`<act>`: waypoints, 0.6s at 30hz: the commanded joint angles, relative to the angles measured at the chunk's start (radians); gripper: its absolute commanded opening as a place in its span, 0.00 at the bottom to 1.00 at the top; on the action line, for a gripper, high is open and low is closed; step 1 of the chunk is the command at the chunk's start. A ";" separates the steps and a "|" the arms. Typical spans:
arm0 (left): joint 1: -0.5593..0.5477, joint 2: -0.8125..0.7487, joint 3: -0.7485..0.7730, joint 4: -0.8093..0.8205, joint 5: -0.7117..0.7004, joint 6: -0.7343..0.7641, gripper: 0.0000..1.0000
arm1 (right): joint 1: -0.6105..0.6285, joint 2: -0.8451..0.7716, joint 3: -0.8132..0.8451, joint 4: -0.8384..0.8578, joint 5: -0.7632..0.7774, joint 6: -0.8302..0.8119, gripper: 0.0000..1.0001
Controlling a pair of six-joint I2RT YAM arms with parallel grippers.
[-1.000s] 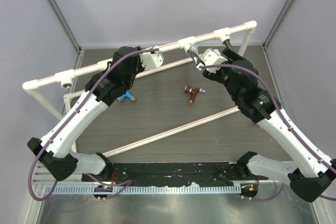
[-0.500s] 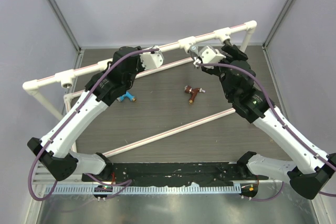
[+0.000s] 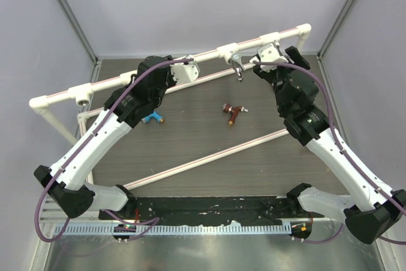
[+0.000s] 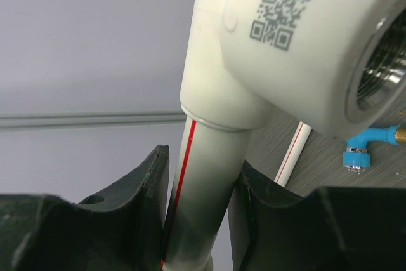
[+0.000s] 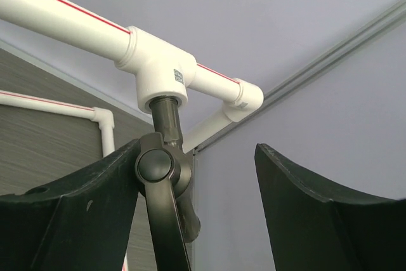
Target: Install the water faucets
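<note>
My left gripper (image 4: 200,164) is shut on the white red-striped pipe (image 4: 204,176) just below a white tee socket (image 4: 285,49); in the top view it (image 3: 184,71) sits on the back rail. My right gripper (image 5: 198,150) is open around the dark lever faucet (image 5: 162,172), which is screwed into a tee (image 5: 158,80). Its left finger is next to the faucet and its right finger stands well apart. In the top view the right gripper (image 3: 274,52) is at the back right. The chrome faucet (image 3: 236,68) hangs from a tee. The red-brown faucet (image 3: 233,113) and the blue faucet (image 3: 152,117) lie on the table.
The white pipe frame (image 3: 101,85) runs across the back, with its diagonal front lower rail on the dark table. The blue faucet also shows in the left wrist view (image 4: 366,148). Grey enclosure walls stand close behind and to the right.
My right gripper has moved from beside the chrome faucet back and to the right, up to the dark faucet at the corner tee. The left arm has not moved.
</note>
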 commanded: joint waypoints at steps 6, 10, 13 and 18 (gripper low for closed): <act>-0.025 -0.012 -0.005 0.029 0.027 -0.144 0.00 | -0.242 -0.100 -0.001 0.089 -0.129 0.430 0.72; -0.027 -0.012 -0.005 0.027 0.029 -0.145 0.00 | -0.304 -0.097 0.003 0.062 -0.255 0.668 0.72; -0.025 -0.017 -0.004 0.027 0.029 -0.147 0.00 | -0.338 -0.077 0.002 0.055 -0.305 0.812 0.71; -0.025 -0.023 -0.005 0.027 0.027 -0.145 0.00 | -0.411 -0.059 -0.009 0.052 -0.315 0.953 0.71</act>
